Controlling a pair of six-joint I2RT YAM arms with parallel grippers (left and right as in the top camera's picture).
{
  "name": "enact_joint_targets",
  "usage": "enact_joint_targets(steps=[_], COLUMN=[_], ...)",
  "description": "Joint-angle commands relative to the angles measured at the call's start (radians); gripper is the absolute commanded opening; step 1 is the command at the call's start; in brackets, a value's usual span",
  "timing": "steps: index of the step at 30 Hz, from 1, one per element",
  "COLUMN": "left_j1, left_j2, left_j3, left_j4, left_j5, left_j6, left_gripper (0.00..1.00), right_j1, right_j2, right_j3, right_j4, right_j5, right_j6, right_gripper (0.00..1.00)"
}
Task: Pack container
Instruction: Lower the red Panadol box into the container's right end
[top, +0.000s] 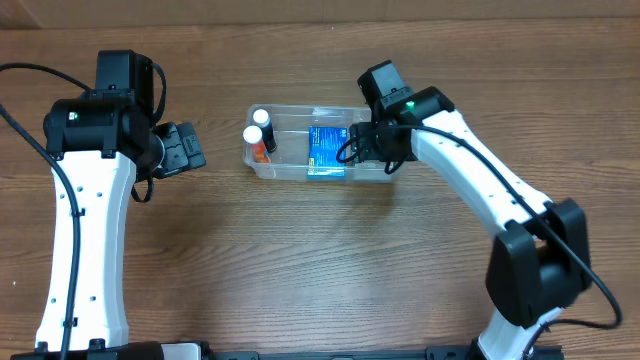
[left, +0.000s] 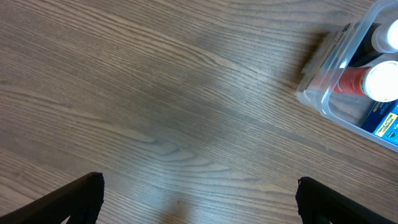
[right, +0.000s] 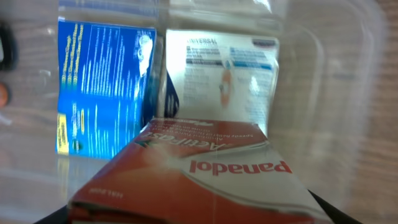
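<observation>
Now | container (top: 300, 108) just 12 o'clock of table (top: 320, 260) centre | right tool (top: 370, 140) clamps red box (right: 205, 180) at its 3 o'clock end | left tool (left: 202, 205) wide, empty | I judge container light, slick, flexy: grip rim.

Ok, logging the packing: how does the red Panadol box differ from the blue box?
The red Panadol box is red and white, the blue box blue. The Panadol box is tilted in the right gripper, nearest the camera; the blue box rests farther back in the container. Both are printed cartons.
</observation>
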Motion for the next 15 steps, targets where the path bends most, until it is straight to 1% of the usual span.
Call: enact_joint_targets(steps=[1, 12, 13, 14, 15], left_j1=[0.005, 0.005, 0.005, 0.005, 0.005], left_j2=[-0.013, -0.013, -0.013, -0.013, -0.013], left_j3=[0.0, 0.0, 0.0, 0.0, 0.0], left_j4=[0.0, 0.0, 0.0, 0.0, 0.0], left_j5=[0.008, 0.008, 0.008, 0.008, 0.008], left_j6=[0.008, 0.008, 0.008, 0.008, 0.008], left_gripper=[1.0, 1.0, 1.0, 1.0, 1.0], right_j1=[-0.001, -0.001, -0.001, -0.001, -0.001], right_j2=[-0.073, -0.073, -0.073, -0.073, -0.073], right_j3=[0.006, 0.006, 0.006, 0.006, 0.005], right_j4=[-0.036, -0.063, -0.061, -0.056, -0.047], right_j5=[0.014, 0.014, 0.015, 0.015, 0.015], right_j6=[-0.004, -0.007, -0.007, -0.007, -0.007], right_gripper=[0.75, 0.77, 0.8, 0.86, 1.0])
